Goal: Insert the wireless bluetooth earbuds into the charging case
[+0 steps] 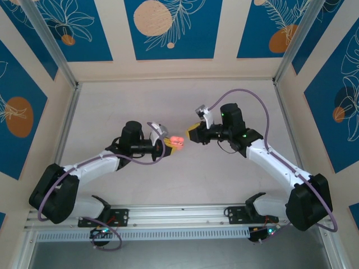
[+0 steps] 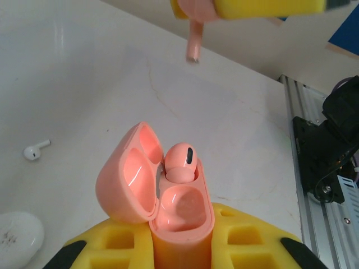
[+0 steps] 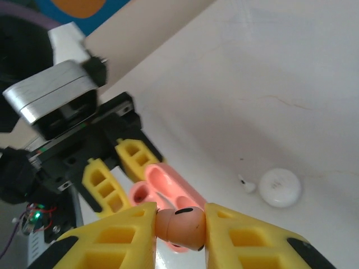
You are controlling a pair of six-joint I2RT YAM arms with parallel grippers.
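Right claw (image 3: 180, 214) pinching pink earbud (image 3: 182, 225), near open case (image 2: 182, 210) in left claw (image 2: 182, 249)

The salmon-pink case (image 2: 182, 224) stands upright off the table (image 2: 84, 78), its lid swung open to the left. One pink earbud (image 2: 180, 159) sits in the far slot; the near slot is empty. A second pink earbud (image 2: 194, 42) hangs above, stem down. A white earbud (image 2: 35, 150) lies on the table.
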